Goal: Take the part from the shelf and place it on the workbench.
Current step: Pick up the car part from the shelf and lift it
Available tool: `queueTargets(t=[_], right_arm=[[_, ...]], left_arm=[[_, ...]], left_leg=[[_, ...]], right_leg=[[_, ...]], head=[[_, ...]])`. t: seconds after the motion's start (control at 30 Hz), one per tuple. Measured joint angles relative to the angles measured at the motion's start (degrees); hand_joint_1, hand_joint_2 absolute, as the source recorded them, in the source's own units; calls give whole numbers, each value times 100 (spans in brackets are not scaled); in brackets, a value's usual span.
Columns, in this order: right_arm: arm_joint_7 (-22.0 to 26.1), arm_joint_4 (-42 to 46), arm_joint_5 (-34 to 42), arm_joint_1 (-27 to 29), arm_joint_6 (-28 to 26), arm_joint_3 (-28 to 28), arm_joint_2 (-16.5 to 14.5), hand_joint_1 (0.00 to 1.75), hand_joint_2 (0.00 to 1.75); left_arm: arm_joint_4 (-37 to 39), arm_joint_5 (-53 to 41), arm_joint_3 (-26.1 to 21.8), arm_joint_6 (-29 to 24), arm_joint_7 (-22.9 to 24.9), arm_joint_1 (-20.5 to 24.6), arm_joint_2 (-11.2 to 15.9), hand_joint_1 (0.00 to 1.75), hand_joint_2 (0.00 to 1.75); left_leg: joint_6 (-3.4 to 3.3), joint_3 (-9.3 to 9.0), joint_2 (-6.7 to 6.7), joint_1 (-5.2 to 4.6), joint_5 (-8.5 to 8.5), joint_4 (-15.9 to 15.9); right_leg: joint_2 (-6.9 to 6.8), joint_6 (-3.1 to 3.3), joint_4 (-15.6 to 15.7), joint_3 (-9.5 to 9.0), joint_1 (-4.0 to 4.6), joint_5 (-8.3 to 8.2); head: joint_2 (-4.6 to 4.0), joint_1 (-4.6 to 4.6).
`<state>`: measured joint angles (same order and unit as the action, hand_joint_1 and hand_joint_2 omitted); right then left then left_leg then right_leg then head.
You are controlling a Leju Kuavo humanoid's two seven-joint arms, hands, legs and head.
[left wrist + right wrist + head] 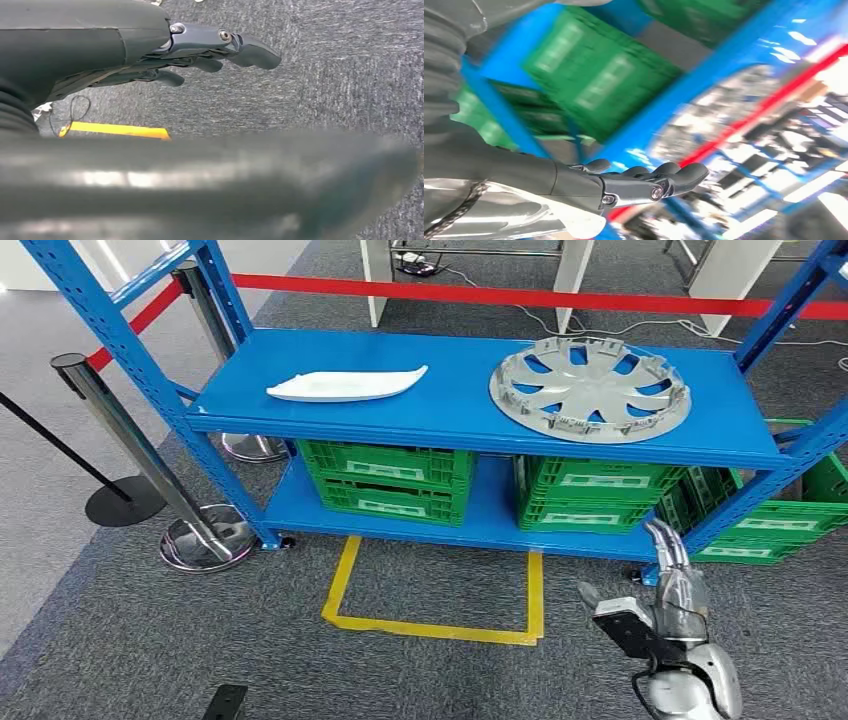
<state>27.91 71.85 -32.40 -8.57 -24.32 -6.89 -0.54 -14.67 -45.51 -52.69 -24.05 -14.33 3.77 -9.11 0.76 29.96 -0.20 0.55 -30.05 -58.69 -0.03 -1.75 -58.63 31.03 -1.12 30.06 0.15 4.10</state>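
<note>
The right hand (668, 612) is raised in front of the blue shelf (470, 425), low and to the right in the head view, its silver forearm coming up from below. Its fingers (668, 550) are stretched out straight toward the rack, slightly apart, and hold nothing. The right wrist view, blurred, shows the same fingers (674, 175) extended side by side with the thumb (596, 165) set a little apart, pointing at the shelf.

The left hand (200, 50) hangs over grey carpet, fingers loosely extended and spread, empty. A strip of yellow floor tape (115, 130) lies beyond it.

On the upper deck of the shelf lie two parts: a grey wheel cover (589, 388) lying flat toward the right, and a white curved trim piece (345, 385) toward the left, well apart. Green crates (388, 480) stand on the lower deck. The right hand is below and in front of the wheel cover, touching neither part.
</note>
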Motion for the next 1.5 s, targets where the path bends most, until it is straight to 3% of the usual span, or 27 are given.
queueTargets(t=[0.63, 1.07, 1.33, 1.5], right_arm=[[-1084, 1506, -1960, -1445, -659, -2227, 389, 0, 175], [-1682, 535, -2379, -2749, 685, -3414, 436, 0, 175], [-2063, -405, -2177, -3363, 1671, -3806, 437, 0, 175], [-2302, -778, -2073, -3443, 1820, -3904, 449, 0, 175]], left_arm=[[63, -416, -150, -37, -95, 94, -36, 0, 0], [63, -542, -150, 378, -612, 135, -24, 0, 0], [63, -603, -150, 581, -711, 150, 4, 0, 0], [66, -634, -150, 646, -727, 147, 22, 0, 0]], left_leg=[[1, 1, 0, 0, 2, -2], [-5, 3, -1, 0, 7, -3], [-5, 4, -1, -1, 7, -6], [-6, 4, -1, -1, 7, -7]], right_leg=[[2, 0, -1, 2, 0, 0], [0, -4, -2, 2, 0, -5], [0, -4, -2, 3, 0, -5], [1, -4, -2, 4, -1, -5]], head=[[0, -1], [0, 1], [0, -1], [0, 1]])
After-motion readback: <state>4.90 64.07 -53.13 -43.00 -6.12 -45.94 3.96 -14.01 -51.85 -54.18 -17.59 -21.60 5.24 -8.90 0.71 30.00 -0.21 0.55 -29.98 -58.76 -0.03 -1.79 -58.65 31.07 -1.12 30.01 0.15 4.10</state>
